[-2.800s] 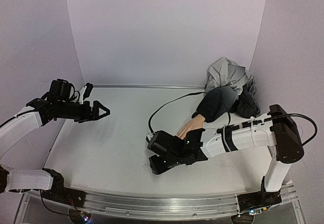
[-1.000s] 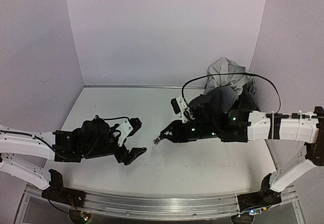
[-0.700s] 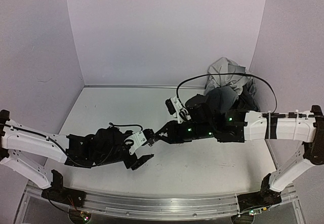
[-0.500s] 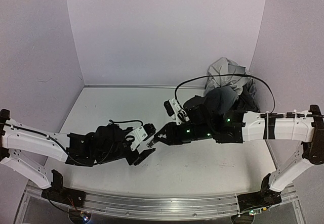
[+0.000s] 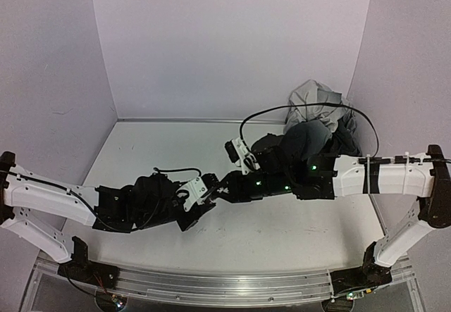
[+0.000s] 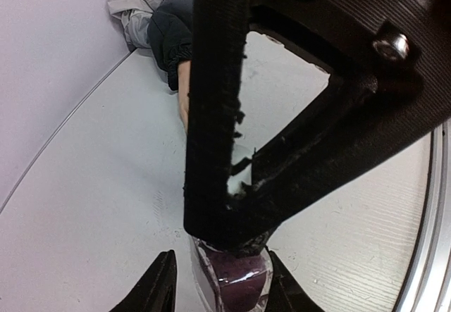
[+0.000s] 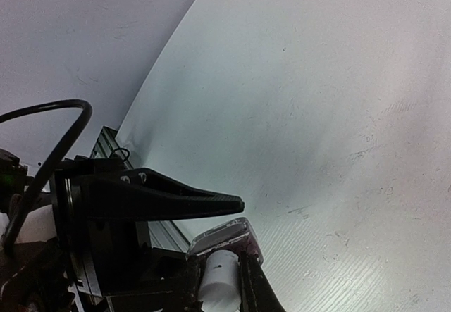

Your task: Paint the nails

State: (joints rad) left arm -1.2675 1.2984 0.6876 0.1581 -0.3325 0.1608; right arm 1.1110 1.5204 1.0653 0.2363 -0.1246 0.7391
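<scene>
A small bottle [image 6: 236, 284] of dark maroon polish hangs above the table, and my right gripper [image 7: 218, 261] is shut on its white cap [image 7: 215, 287]. In the top view the right gripper [image 5: 224, 187] meets my left gripper [image 5: 205, 199] at the table's middle front. The left gripper [image 6: 220, 273] is open, with its fingers [image 6: 156, 291] on either side of the glass body. One finger is close against the glass and a gap shows at the other. A sliver of the peach mannequin hand [image 6: 184, 101] and its navy sleeve [image 6: 173, 41] lie far back. The nails are hidden.
A crumpled grey cloth [image 5: 318, 99] lies in the back right corner over the sleeve [image 5: 304, 141]. The right arm's black cable [image 5: 262, 117] loops above the table. A metal rail [image 5: 225, 284] runs along the near edge, and lilac walls close in the white table [image 5: 162, 150].
My right arm has lifted away from the hand and holds the bottle at the centre. My left arm has swung in from the left, and its jaws have narrowed around the bottle.
</scene>
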